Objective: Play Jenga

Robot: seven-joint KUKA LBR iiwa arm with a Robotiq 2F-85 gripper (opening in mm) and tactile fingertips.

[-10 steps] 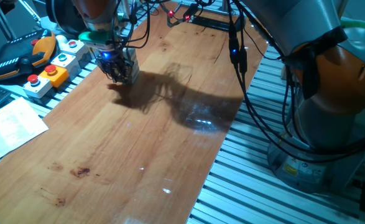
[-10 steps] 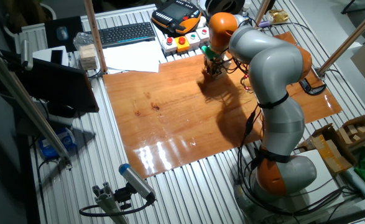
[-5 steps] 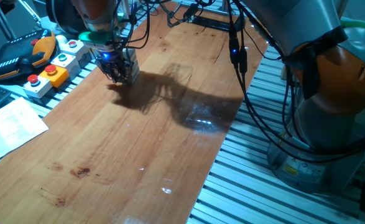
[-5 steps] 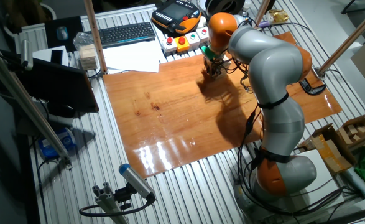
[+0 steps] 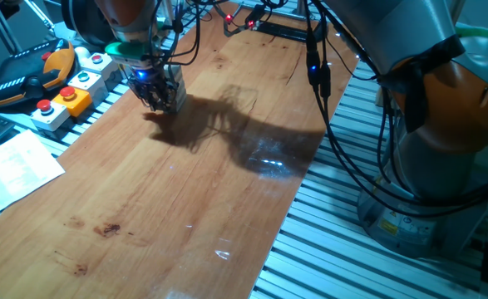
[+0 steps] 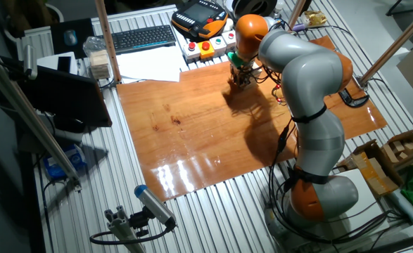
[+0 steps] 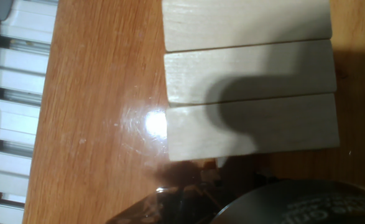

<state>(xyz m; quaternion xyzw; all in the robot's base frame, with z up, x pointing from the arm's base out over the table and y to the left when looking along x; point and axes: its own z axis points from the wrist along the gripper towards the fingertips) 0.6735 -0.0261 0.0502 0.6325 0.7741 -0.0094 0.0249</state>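
**Ana:** Nothing has moved since the earlier frames, as far as I can see. From one fixed view the gripper (image 5: 156,101) sits low over the wooden tabletop (image 5: 169,199), near its far edge beside the grey button boxes (image 5: 69,95). Are the fingers apart or together?

**Ben:** I cannot tell; the hand is too small and dark there. Jenga blocks show right at it, partly hidden, in that view.

**Ana:** The other fixed view?

**Ben:** Same story: the gripper (image 6: 240,77) is down by the tabletop's far edge (image 6: 213,70), close to the button boxes (image 6: 205,46). A small stack of pale blocks (image 6: 100,65) stands off the board, left of the keyboard (image 6: 144,37).

**Ana:** And the hand view?

**Ben:** Three Jenga blocks (image 7: 250,93) lie side by side, touching along their long faces, flat on top of a stack. The hand's shadow falls across the nearer two. Fingertips aren't visible.

**Ana:** How would they handle?

**Ben:** Light, stiff, smooth wood, I'd judge. Squeeze one across its narrow width, near mid-length; neighbours packed this tight leave no gap for fingers, so an outer block looks easiest.
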